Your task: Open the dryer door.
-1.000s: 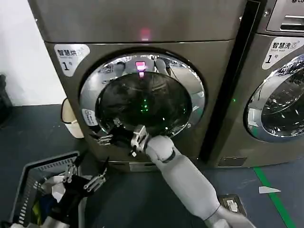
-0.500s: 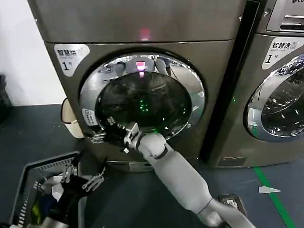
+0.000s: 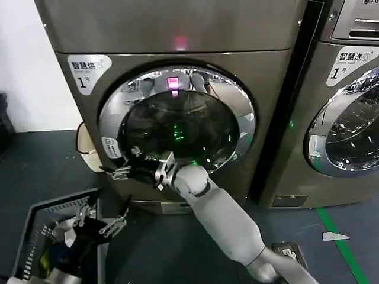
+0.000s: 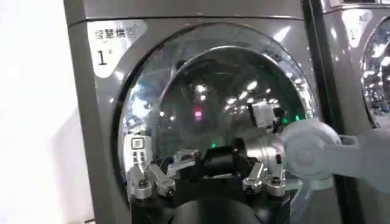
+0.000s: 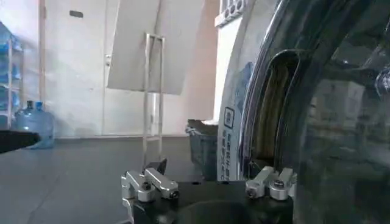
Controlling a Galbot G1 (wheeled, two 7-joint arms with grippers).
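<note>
The dryer door (image 3: 177, 124) is a round porthole with a wide chrome ring and dark glass, set in the front of the dark grey machine. My right arm reaches up from the lower right. Its gripper (image 3: 121, 170) is at the door's lower left rim, open. In the right wrist view the door's rim (image 5: 286, 122) and a dark recess behind it stand just past one finger of the right gripper (image 5: 207, 179). My left gripper (image 3: 98, 220) hangs open and empty low on the left, facing the door (image 4: 213, 97), with the right arm (image 4: 311, 152) crossing in front.
A lighter silver machine (image 3: 349, 124) with its own chrome door stands on the right. A grey laundry basket (image 3: 35, 236) sits on the floor under the left gripper. A cream container (image 3: 86, 148) stands beside the dryer, and green tape (image 3: 340, 242) marks the floor.
The right gripper has slid left along the lower part of the door to its left rim. The left gripper has sunk slightly. The door has just started to open.
</note>
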